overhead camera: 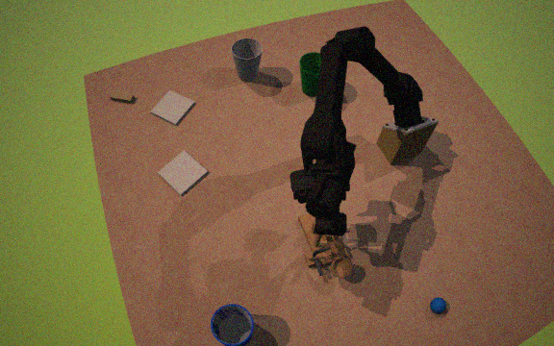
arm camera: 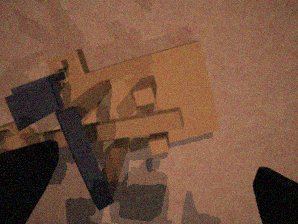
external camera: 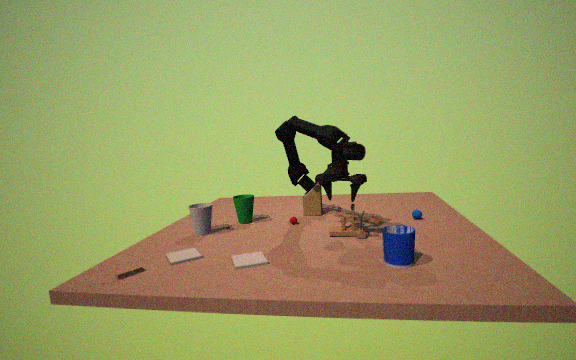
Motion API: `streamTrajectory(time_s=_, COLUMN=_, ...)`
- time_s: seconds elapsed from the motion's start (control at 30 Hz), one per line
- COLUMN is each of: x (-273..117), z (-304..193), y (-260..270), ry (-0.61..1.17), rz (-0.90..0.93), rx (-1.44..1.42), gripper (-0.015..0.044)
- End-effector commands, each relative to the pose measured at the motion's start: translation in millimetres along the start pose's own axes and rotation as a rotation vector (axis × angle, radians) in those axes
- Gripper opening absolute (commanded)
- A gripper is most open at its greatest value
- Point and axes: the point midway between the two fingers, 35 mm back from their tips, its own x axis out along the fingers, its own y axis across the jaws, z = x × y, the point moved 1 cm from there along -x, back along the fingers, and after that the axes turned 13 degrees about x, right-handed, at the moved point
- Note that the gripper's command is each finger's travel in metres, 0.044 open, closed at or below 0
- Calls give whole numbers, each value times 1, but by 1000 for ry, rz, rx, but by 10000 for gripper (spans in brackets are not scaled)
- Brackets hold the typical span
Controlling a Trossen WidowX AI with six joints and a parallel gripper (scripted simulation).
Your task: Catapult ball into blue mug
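The wooden catapult (overhead camera: 307,232) (external camera: 345,233) (arm camera: 185,90) stands on the table, with a dark blue bar across it in the wrist view. My gripper (external camera: 341,200) (arm camera: 157,165) is open and empty above the catapult, pointing down. The blue mug (overhead camera: 232,325) (external camera: 399,246) stands upright near the lower edge of the top view. A blue ball (overhead camera: 438,306) (external camera: 417,214) lies on the table away from the catapult. A red ball (external camera: 293,220) lies left of the catapult in the exterior view; it cannot be seen in the top view. No ball shows on the catapult.
A green cup (overhead camera: 310,76) (external camera: 244,209) and a grey cup (overhead camera: 247,60) (external camera: 201,219) stand upright. Two white tiles (overhead camera: 173,107) (overhead camera: 183,172) (external camera: 184,256) (external camera: 250,260) lie flat, near a small dark piece (overhead camera: 123,99) (external camera: 131,273). The arm's base sits on a wooden block (external camera: 312,202).
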Motion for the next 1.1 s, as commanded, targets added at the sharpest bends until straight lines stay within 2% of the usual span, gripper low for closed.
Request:
streamTrajectory(time_s=0.0, x=-1, z=0, y=-1, ry=1, rz=-2, rx=122, gripper=440)
streamTrajectory(time_s=1.07, x=-5, z=0, y=-3, ry=0, rz=3, rx=1176, gripper=440)
